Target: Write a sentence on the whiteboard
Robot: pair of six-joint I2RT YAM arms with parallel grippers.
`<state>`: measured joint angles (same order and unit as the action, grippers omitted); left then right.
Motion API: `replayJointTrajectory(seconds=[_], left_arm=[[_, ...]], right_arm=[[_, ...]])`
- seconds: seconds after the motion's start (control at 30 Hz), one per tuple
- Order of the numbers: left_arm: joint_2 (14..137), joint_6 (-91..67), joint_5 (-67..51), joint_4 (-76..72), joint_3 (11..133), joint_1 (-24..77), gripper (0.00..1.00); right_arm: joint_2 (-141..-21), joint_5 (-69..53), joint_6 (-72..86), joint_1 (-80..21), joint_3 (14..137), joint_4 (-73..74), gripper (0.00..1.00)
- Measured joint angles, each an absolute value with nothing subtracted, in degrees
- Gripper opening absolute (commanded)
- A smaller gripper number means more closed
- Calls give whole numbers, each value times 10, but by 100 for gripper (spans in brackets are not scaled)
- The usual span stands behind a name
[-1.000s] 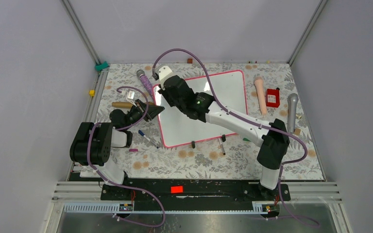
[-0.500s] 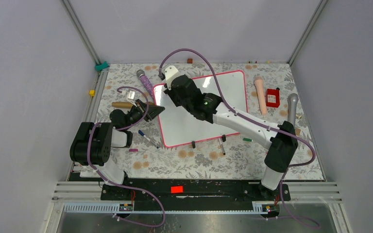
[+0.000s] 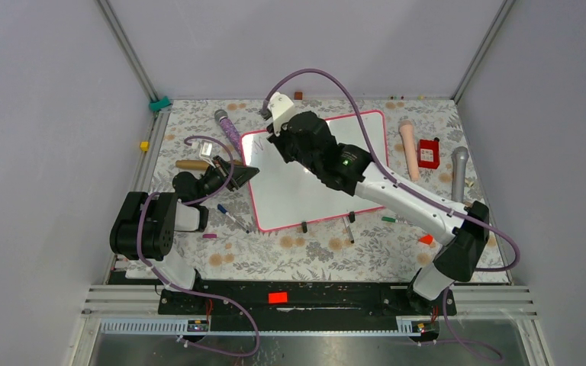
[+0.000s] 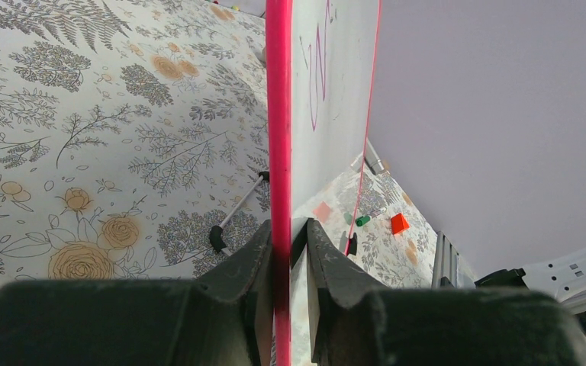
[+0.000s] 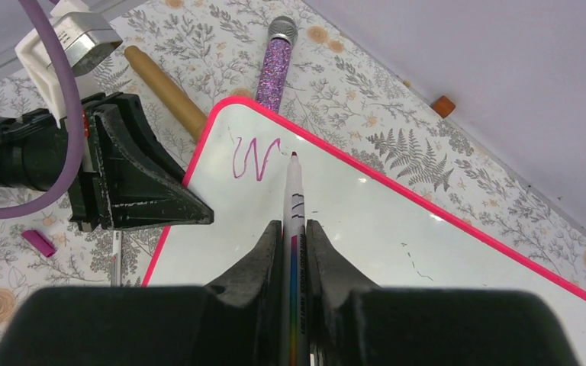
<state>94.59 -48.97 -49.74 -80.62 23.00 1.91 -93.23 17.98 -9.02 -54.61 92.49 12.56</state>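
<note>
The whiteboard (image 3: pixel 305 191), white with a pink frame, is held up at a tilt over the floral table. My left gripper (image 3: pixel 240 174) is shut on its left edge; in the left wrist view the pink frame (image 4: pixel 279 152) sits between the fingers. My right gripper (image 3: pixel 281 136) is shut on a white marker (image 5: pixel 293 206) with a rainbow stripe. The marker's tip is over the board's far left corner, just right of a purple "W" (image 5: pixel 253 156). That "W" is all of the sentence that shows; it also appears in the left wrist view (image 4: pixel 317 76).
A glitter-purple microphone (image 3: pixel 227 128) and a wooden stick (image 3: pixel 192 165) lie left of the board. A beige handle (image 3: pixel 408 149), a red box (image 3: pixel 428 153) and a grey microphone (image 3: pixel 458 175) lie to the right. Pens (image 3: pixel 233 219) and caps lie near the front edge.
My right arm has swung to the right and farther back along the board's top edge, uncovering the far left corner. The left gripper and the board have not moved.
</note>
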Motion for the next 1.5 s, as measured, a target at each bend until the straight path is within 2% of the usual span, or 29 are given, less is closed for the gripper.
replayJointTrajectory(seconds=[0.23, 0.63, 1.07, 1.5], left_arm=[[946, -490, -497, -805, 230, 19, 0], [946, -489, -497, -805, 230, 19, 0], [946, -489, -497, -805, 230, 20, 0], [946, -484, -497, -805, 230, 23, 0]], right_arm=[[-929, 146, -88, -531, 914, 130, 0], [-897, 137, -58, -528, 817, 70, 0], [-896, 124, -48, -528, 817, 50, 0], [-907, 142, -32, -528, 856, 116, 0]])
